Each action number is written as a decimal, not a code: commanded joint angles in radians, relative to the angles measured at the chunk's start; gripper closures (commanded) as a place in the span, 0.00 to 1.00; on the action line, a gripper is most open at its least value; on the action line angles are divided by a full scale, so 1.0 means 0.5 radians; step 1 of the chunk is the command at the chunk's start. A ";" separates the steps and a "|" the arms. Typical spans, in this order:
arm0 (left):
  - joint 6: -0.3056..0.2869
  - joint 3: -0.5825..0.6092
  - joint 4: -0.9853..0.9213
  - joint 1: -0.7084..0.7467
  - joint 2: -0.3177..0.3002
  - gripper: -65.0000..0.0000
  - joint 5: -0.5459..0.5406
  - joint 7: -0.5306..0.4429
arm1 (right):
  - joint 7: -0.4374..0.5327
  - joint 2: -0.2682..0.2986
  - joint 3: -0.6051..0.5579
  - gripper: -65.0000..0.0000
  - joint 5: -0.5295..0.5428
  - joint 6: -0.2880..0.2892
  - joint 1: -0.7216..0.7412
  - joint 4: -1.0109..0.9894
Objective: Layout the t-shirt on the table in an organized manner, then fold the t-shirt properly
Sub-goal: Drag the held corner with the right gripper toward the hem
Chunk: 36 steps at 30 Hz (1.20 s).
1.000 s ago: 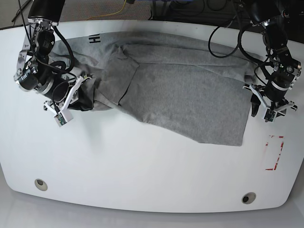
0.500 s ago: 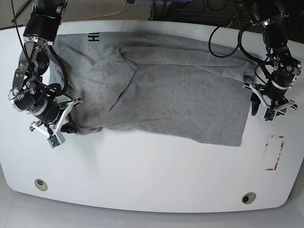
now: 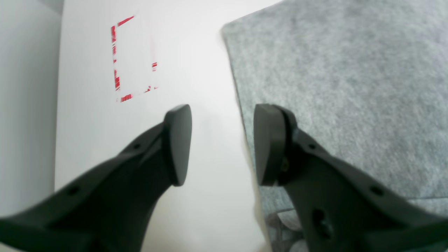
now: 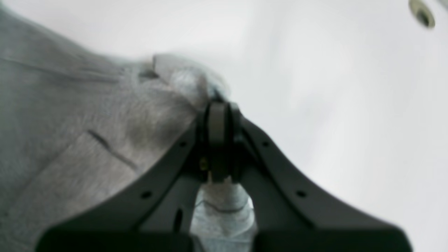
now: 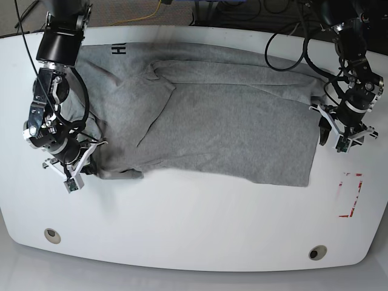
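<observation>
The heather-grey cotton t-shirt point(image 5: 212, 121) now lies wider and flatter on the glossy white table point(image 5: 194, 224) than one second ago. Its corner on the base view's left was then bunched under the right gripper; it has been drawn outward and toward the front edge. The right gripper point(image 5: 85, 163) has moved with it, and its jaws are pressed together on that corner of the fabric point(image 4: 196, 84). The left gripper point(image 3: 220, 143) has not changed place beside the opposite edge of the shirt; its jaws stand partly apart and hold nothing. Black letters "H" point(image 5: 119, 50) show at the far edge; the remaining letters cannot be read. A red rectangular outline point(image 5: 350, 194) is on the table.
</observation>
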 commanded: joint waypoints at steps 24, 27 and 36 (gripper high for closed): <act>0.013 0.045 0.033 -0.022 -0.026 0.59 -0.025 -0.054 | 0.303 0.054 0.015 0.16 -0.539 0.135 0.021 0.115; 0.013 0.048 0.033 -0.022 -0.026 0.59 -0.025 -0.054 | 0.242 0.054 0.018 0.18 -0.539 0.135 -0.126 0.361; 0.013 0.054 0.033 -0.022 -0.020 0.59 -0.025 -0.054 | 0.070 -0.090 0.024 0.19 -0.524 0.241 -0.488 0.815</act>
